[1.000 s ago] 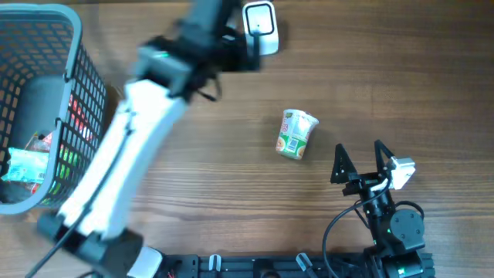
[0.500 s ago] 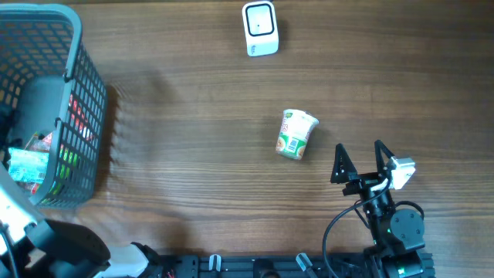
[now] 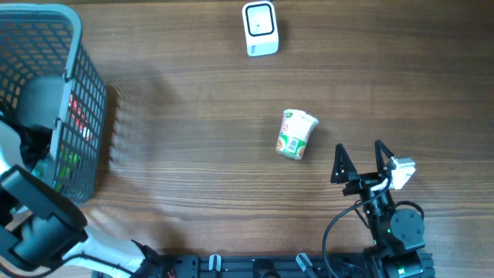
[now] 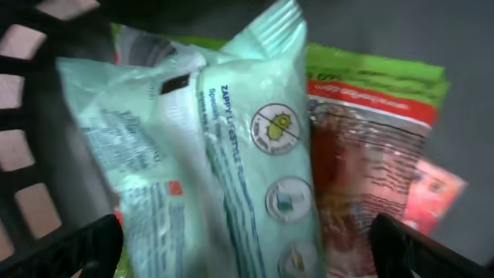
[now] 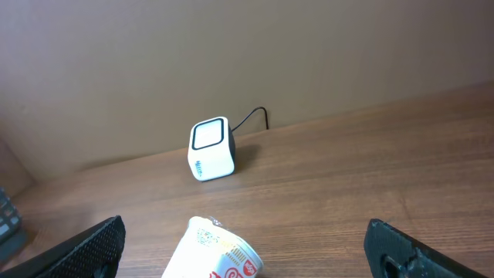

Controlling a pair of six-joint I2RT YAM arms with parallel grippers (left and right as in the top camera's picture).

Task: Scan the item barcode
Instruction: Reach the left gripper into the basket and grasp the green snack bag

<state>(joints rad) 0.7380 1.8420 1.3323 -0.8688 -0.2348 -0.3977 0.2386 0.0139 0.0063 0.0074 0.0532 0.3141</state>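
A pale green wipes packet fills the left wrist view, lying on other packets inside the grey basket. My left gripper hangs open just above it, one finger on each side, touching nothing. From overhead, the left arm reaches into the basket and the dark gripper itself shows inside. A cup of noodles lies on its side mid-table. The white scanner stands at the back edge. My right gripper rests open and empty, to the right of the cup and a little nearer the front.
Under the wipes lie a red snack packet and a green one. The basket's mesh walls close in on the left gripper. A cable runs back from the scanner toward the wall.
The left arm swung away from the scanner at the back and now reaches down into the basket at the left. The right arm, cup and scanner stayed still.
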